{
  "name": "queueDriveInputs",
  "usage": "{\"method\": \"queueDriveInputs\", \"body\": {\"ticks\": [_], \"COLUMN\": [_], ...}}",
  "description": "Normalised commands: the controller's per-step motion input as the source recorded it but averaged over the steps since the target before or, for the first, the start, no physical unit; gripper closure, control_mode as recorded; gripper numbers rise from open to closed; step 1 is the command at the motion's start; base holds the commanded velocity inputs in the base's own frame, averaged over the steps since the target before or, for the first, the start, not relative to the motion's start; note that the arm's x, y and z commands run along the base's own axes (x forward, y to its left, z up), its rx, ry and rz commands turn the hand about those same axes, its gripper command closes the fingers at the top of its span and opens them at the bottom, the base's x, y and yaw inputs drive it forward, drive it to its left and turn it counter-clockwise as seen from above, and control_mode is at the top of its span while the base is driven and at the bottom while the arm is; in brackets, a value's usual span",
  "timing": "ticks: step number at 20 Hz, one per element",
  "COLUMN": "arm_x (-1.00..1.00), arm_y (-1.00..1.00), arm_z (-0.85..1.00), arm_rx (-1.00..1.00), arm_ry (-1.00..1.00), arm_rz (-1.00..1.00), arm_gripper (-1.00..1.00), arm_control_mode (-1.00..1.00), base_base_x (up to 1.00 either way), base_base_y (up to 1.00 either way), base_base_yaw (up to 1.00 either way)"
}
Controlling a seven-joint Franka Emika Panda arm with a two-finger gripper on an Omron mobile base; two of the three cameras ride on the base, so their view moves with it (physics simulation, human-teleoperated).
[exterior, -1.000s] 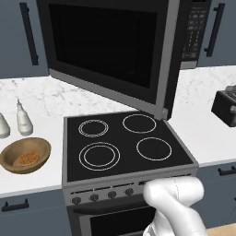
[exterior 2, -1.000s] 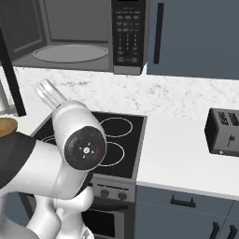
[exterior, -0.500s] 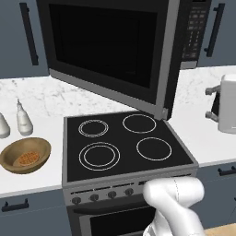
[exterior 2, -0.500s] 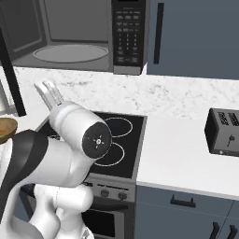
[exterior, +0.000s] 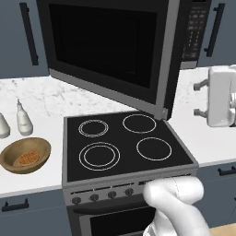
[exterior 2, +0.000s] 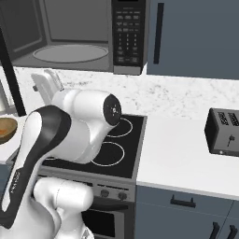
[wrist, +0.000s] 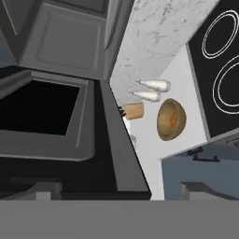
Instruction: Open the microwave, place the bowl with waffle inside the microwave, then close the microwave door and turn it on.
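From my left base view I'm looking at the microwave door (exterior: pixel 110 50) swung wide open, its dark glass hanging out over the stove (exterior: pixel 124 145), and the keypad (exterior: pixel 192 28) is too small for me to read any writing. The bowl (exterior: pixel 25 154) sits on the white counter (exterior: pixel 32 179) left of the stove, the waffle (exterior: pixel 26 159) lying flat in it, with two pale bottles (exterior: pixel 24 120) just behind. The right base view gives me what that one hides: the microwave (exterior 2: pixel 79 37) cavity with its glass turntable (exterior 2: pixel 70 52), plus a toaster (exterior 2: pixel 223 132) off right, again no readable labels. The hand view is rolled sideways, bowl (wrist: pixel 171 119) beside the door edge. Jaws look spread wide, pinching nothing.
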Motion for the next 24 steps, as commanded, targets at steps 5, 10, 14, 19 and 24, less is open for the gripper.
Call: {"method": "queueDriveInputs", "body": {"ticks": [5,10,14,19,24], "arm_x": [0.4,0.51,0.5,0.2,-0.11], "arm_y": [0.56,0.61,0.57,0.77,1.0], "arm_z": [0.0,0.0,0.0,0.01,0.12], "arm_rx": [0.06,0.06,0.08,0.05,0.0], "arm_ry": [0.0,0.0,0.0,0.0,0.0], "arm_rz": [0.2,0.15,0.14,0.17,0.16], "arm_gripper": [-1.0,-1.0,-1.0,-1.0,-1.0], "arm_control_mode": [-1.0,-1.0,-1.0,-1.0,-1.0], "base_base_x": [0.0,0.0,0.0,0.0,0.0], "base_base_y": [0.0,0.0,0.0,0.0,0.0], "base_base_yaw": [0.0,0.0,0.0,0.0,0.0]}}
